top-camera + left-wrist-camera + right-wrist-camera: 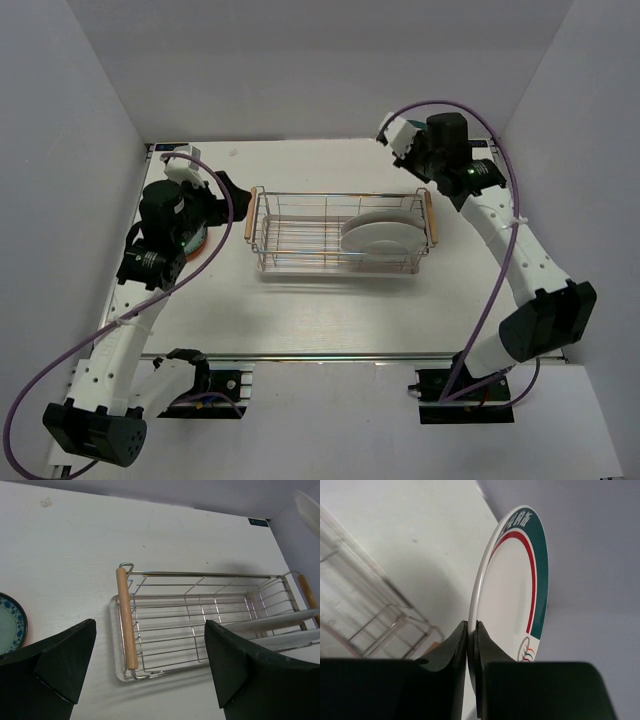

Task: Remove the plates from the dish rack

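Our right gripper [471,630] is clamped on the edge of a green-rimmed white plate [512,590], held upright at one o'clock from the dish rack [340,193]. Two white plates [380,240] stand at the rack's three o'clock end. Our left gripper [150,635] hangs with its fingers spread at nine o'clock.

I log the dish rack [300,235] at mid-surface [330,310], lying lengthwise left to right. Racked plates [378,238] stand in its right end. My left gripper [228,192] hangs just left of the rack's left handle, with a flat plate [9,625] on the surface farther left. My right gripper [471,630], behind the rack's right end, pinches an upright plate [512,590] by its rim.
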